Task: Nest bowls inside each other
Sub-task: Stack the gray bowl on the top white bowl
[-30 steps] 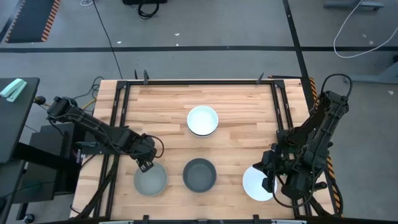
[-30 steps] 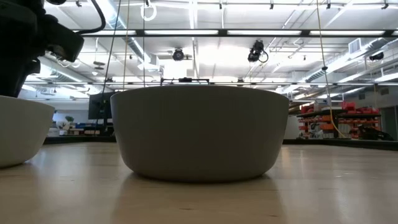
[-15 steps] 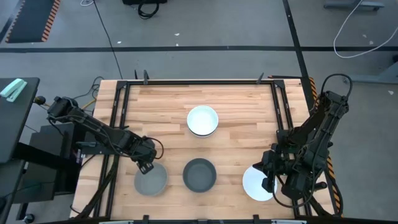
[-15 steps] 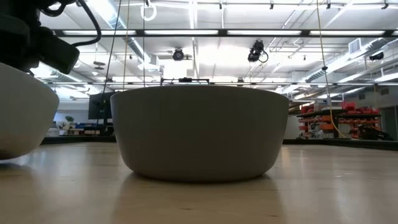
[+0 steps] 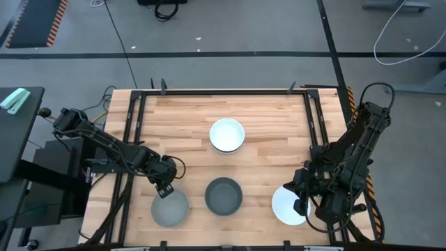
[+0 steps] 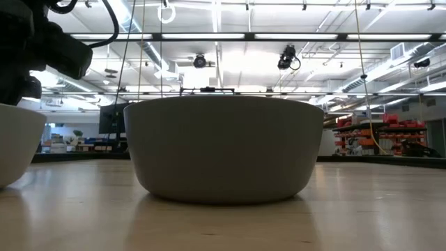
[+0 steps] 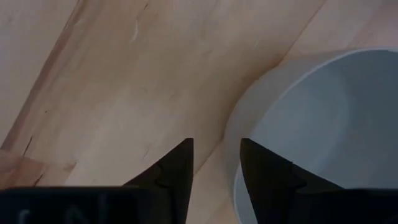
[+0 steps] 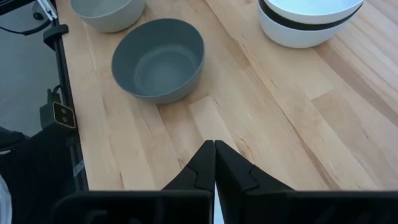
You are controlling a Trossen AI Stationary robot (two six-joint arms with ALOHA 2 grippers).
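Observation:
My left gripper (image 5: pixel 165 185) is at the far rim of the light grey bowl (image 5: pixel 169 209), near the table's near-left edge, and is part open. The low view shows that bowl (image 6: pixel 15 143) at the picture's left under the gripper (image 6: pixel 42 56). The dark grey bowl (image 5: pixel 224 196) sits on its base at the near middle. Beyond it stands a stack of bowls (image 5: pixel 227 135), white with a black band (image 8: pixel 311 22). My right gripper (image 8: pixel 214 148) is shut and hovers over a single white bowl (image 5: pixel 286 207) at the near right. My left gripper is part open around the light grey bowl's rim (image 7: pixel 233 158), one finger (image 7: pixel 264 174) over the inside and the other (image 7: pixel 177 171) outside the wall. The fingers come from above, pointing down. The bowl stays upright and on the table. My right gripper stands above the white bowl; whether it touches the bowl, I cannot tell.
Bare wood lies between the bowls and across the far half of the table (image 5: pixel 181 111). A black metal frame (image 5: pixel 132 125) runs along the table's left, right and far sides. The light grey bowl is close to the table's near edge.
My left gripper has moved a little toward the table's near edge, and the light grey bowl has gone with it. In the low view the bowl rose half a second ago and now sits lower and farther to the picture's left.

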